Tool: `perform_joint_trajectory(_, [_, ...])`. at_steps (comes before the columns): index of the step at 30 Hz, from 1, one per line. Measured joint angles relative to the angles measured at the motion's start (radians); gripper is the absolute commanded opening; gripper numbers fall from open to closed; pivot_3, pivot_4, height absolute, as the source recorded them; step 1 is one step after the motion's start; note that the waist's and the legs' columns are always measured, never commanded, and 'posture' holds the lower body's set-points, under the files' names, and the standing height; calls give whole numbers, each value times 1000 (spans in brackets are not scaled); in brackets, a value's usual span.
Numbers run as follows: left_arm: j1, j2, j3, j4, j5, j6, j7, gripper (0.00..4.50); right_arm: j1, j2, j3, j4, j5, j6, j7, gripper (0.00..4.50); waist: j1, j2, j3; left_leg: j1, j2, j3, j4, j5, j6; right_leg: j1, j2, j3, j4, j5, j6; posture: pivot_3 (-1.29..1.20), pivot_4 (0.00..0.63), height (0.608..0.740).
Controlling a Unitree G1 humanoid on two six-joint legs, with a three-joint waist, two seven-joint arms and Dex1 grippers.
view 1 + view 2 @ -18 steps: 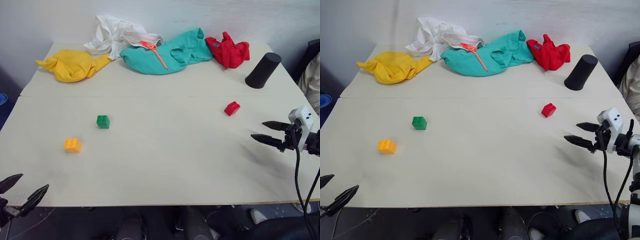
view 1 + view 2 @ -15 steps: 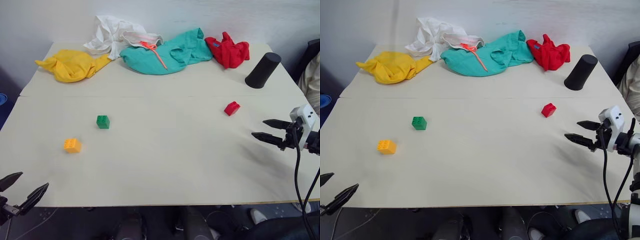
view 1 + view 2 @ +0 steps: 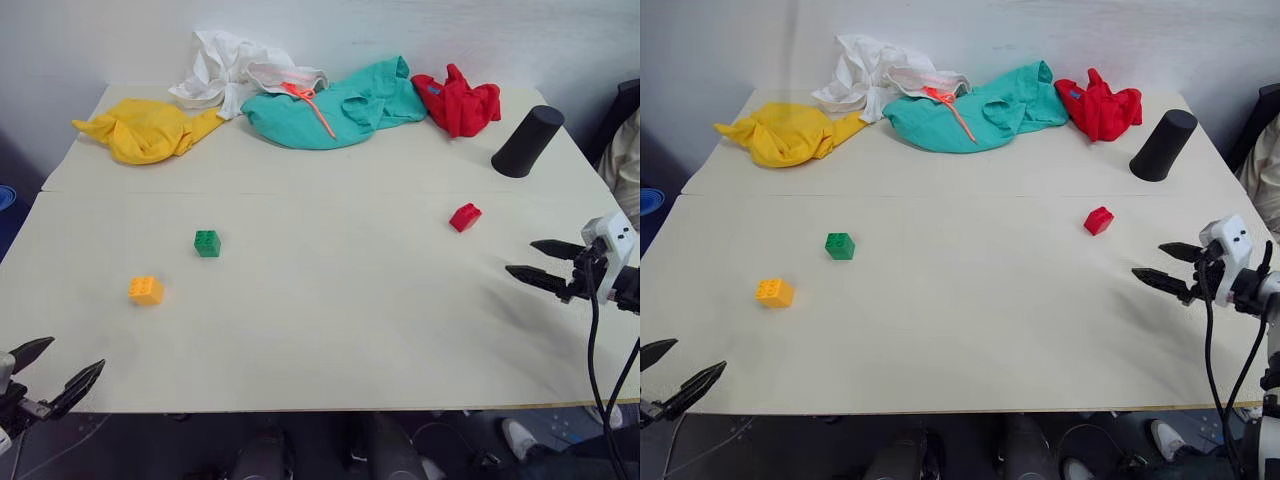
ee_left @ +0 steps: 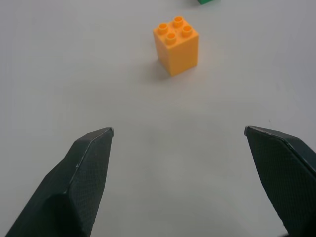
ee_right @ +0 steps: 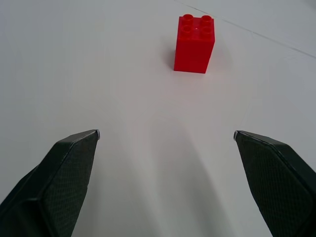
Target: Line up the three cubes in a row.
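Three small studded cubes sit apart on the pale worktop (image 3: 330, 330), each upright with its studs up. The orange-yellow cube (image 3: 146, 290) lies toward the left side, nearest the front edge. The green cube (image 3: 207, 243) stands just behind it and a little to its right, near but not touching. The red cube (image 3: 465, 217) is well apart from both, over on the right half of the worktop.

The left hand (image 3: 52, 369) hangs at the front left corner, its two black fingers over the worktop, spread wide with nothing between them. Seen from its wrist, the orange-yellow cube (image 4: 176, 45) sits ahead of the gap between the fingers (image 4: 81, 173), with a sliver of the green cube at the frame's edge beyond it.

The right hand (image 3: 535, 260) hovers over the right edge of the worktop, pointing inward, fingers likewise wide apart and holding nothing. From its wrist the red cube (image 5: 194, 43) stands ahead of the open fingers (image 5: 59, 173) (a seam in the worktop runs just behind it).

Along the back edge lie a yellow cloth (image 3: 145, 128), a white cloth (image 3: 228, 65), a teal cloth (image 3: 335, 105) and a red cloth (image 3: 457, 100). A black cylinder (image 3: 527, 141) stands tilted at the back right.
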Motion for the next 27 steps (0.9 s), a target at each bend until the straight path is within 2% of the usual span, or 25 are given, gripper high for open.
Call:
perform_joint_trajectory(6, [-95, 73, -79, -102, -102, 131, 5, 4464, -111, 38, 25, 25, -28, 16, -63, 4500, 0, 0, 0, 0, 0, 0, 1, 1, -1, 0, 0, 0, 1, 0, 0, 0, 150, 740])
perform_joint_trajectory(10, [-277, 214, -196, -207, -238, 238, -27, 4464, -274, 95, 64, 114, -63, 25, -114, 4500, -1, 1, 0, 0, 0, -1, 1, 1, -1, 0, 0, 1, 2, 0, 0, 0, 150, 740])
perform_joint_trajectory(14, [-451, 330, -323, -185, -281, 284, -100, 4464, -384, 159, 107, 253, -121, 28, -177, 4500, -4, 1, 0, -2, 1, 0, 0, 2, -3, -1, 4, 0, 3, 0, 0, 0, 150, 740])
perform_joint_trajectory(16, [-594, 378, -395, -155, -315, 313, -131, 4464, -436, 196, 115, 341, -140, 26, -204, 4500, -3, 2, 0, -2, 1, 0, 1, 3, -3, -1, 5, 1, 5, 0, 0, 0, 150, 740])
perform_joint_trajectory(18, [-706, 404, -452, -150, -345, 334, -147, 4464, -478, 223, 117, 404, -151, 24, -232, 4500, -3, 2, 0, -2, 1, 0, 1, 3, -3, -1, 4, 1, 5, 0, 0, 0, 150, 740])
perform_joint_trajectory(26, [-901, 414, -579, -141, -365, 379, -161, 4464, -533, 276, 114, 500, -177, 19, -288, 4500, -2, 3, 1, -2, 1, 0, 1, 3, -4, -1, 6, 1, 6, 0, 0, 0, 150, 740])
perform_joint_trajectory(27, [-919, 414, -587, -139, -365, 380, -162, 4491, -533, 284, 116, 512, -185, 18, -302, 4311, -2, 3, 1, -2, 1, 0, 1, 3, -4, -1, 6, 2, 6, 0, 0, 0, 150, 740])
